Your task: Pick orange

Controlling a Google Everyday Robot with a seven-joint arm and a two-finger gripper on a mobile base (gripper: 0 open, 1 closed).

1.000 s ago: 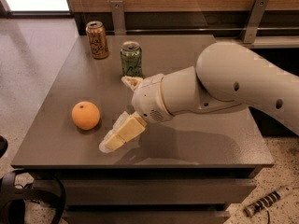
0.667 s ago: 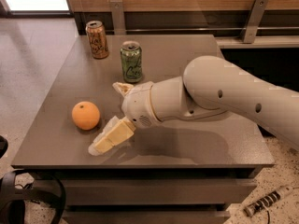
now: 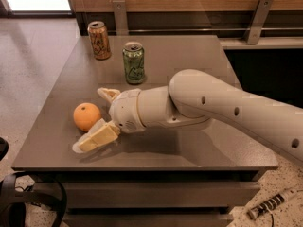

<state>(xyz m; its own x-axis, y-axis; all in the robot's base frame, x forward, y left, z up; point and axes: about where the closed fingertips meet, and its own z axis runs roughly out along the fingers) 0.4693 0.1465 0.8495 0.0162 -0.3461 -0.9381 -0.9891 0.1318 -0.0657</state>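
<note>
The orange point(image 3: 85, 116), round with matte peel, sits on the grey table point(image 3: 189, 51) near its front left. My gripper point(image 3: 90, 120) is at the end of the white arm point(image 3: 213, 103), which reaches in from the right. It is open, low over the table, right beside the orange. One cream finger point(image 3: 108, 94) lies just behind the orange's right side. The other finger point(image 3: 97, 137) lies in front of it, close to the tabletop. The orange rests on the table between the two fingers.
An orange-brown drink can point(image 3: 99, 40) stands at the back left of the table. A green can point(image 3: 134, 63) stands just behind my wrist. The table's front edge point(image 3: 142, 164) is close under the gripper. Dark gear point(image 3: 19, 202) sits on the floor at lower left.
My arm has moved left across the table toward the orange. The open fingers, earlier to its right, now stand either side of it. The orange and cans have not moved.
</note>
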